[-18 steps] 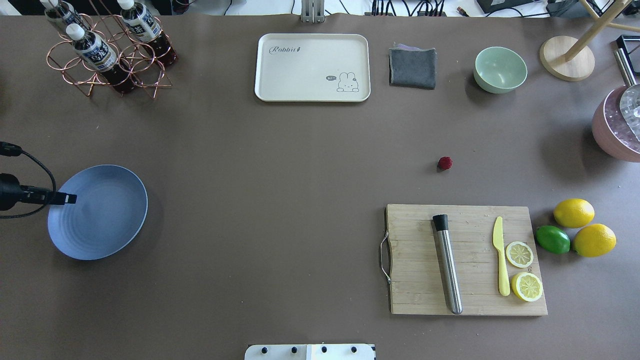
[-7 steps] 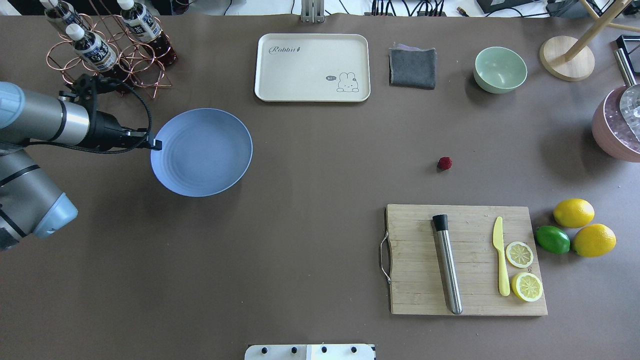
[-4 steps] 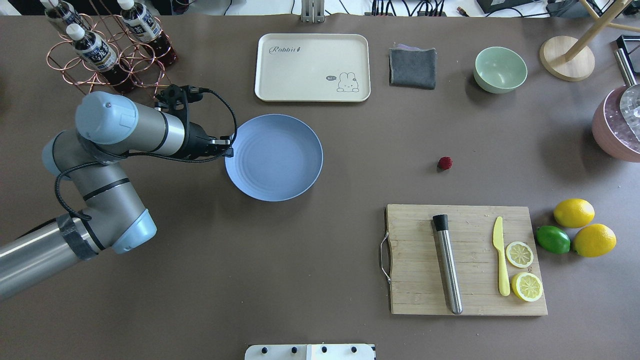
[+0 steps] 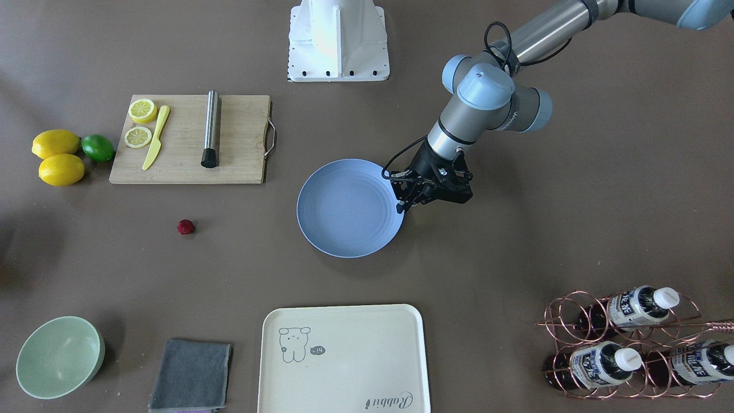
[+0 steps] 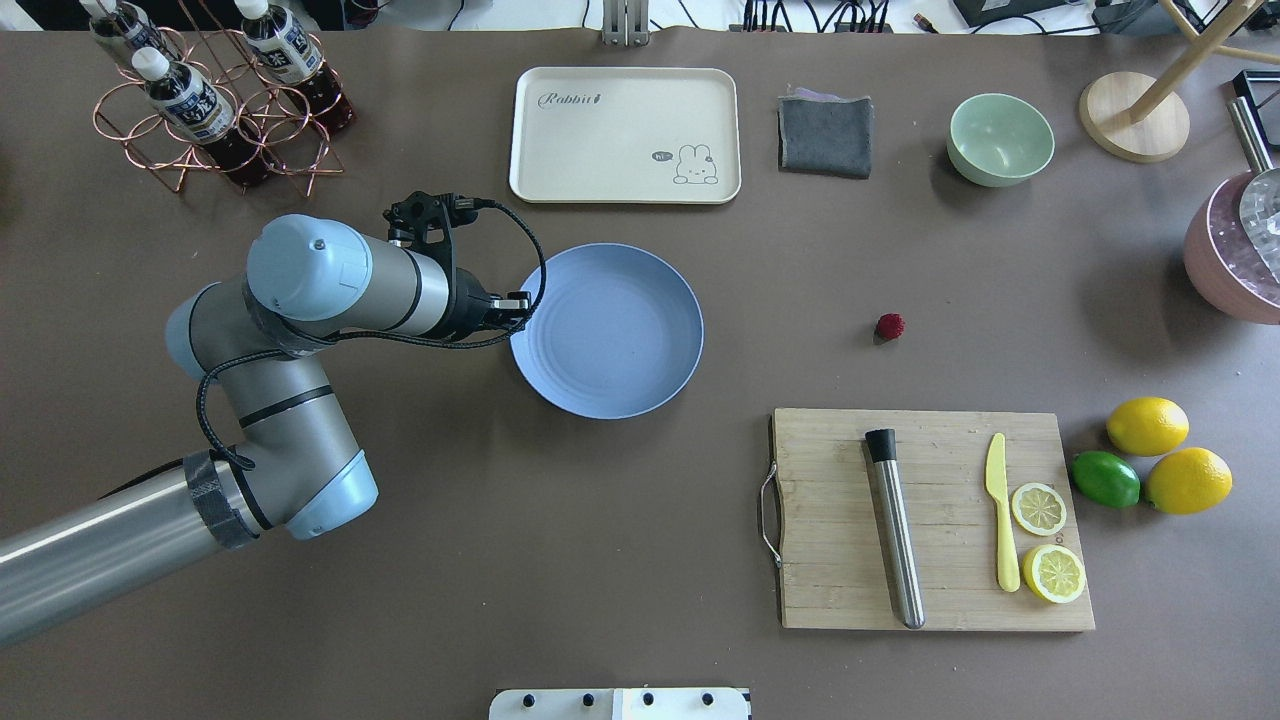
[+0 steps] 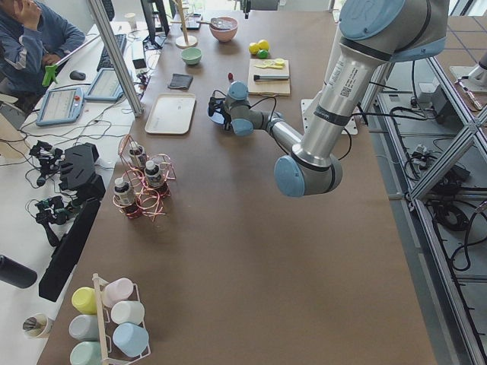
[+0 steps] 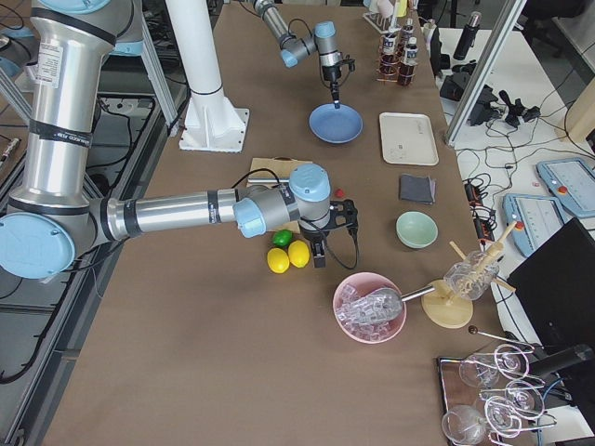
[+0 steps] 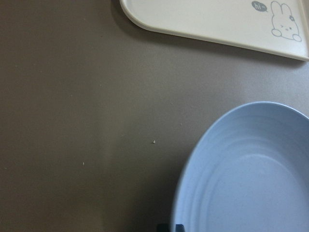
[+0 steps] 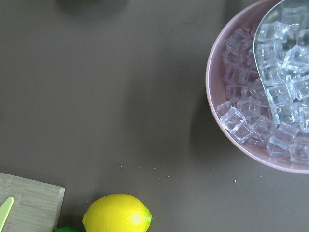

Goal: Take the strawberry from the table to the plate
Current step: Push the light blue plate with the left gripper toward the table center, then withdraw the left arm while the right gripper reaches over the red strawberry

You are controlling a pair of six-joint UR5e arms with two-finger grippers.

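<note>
The strawberry (image 5: 889, 325) lies on the bare table (image 5: 600, 520), just beyond the cutting board; the front view has the strawberry (image 4: 185, 226) alone. The light-blue plate (image 5: 606, 330) is at the table's middle, well to the left of the berry. My left gripper (image 5: 515, 303) is shut on the plate's left rim, as the front view confirms for the gripper (image 4: 401, 203) and plate (image 4: 350, 207). In the left wrist view the plate (image 8: 251, 174) fills the lower right. My right gripper (image 7: 319, 255) shows only in the exterior right view, over the lemons; open or shut I cannot tell.
A wooden cutting board (image 5: 935, 520) carries a metal rod, a yellow knife and lemon slices. Two lemons and a lime (image 5: 1105, 478) lie to its right. A cream tray (image 5: 625, 135), grey cloth, green bowl (image 5: 1000, 138), pink ice bowl (image 9: 241, 140) and bottle rack (image 5: 215, 100) line the far side.
My left arm has carried the plate from the table's left edge rightward to the middle. The strawberry has stayed in place.
</note>
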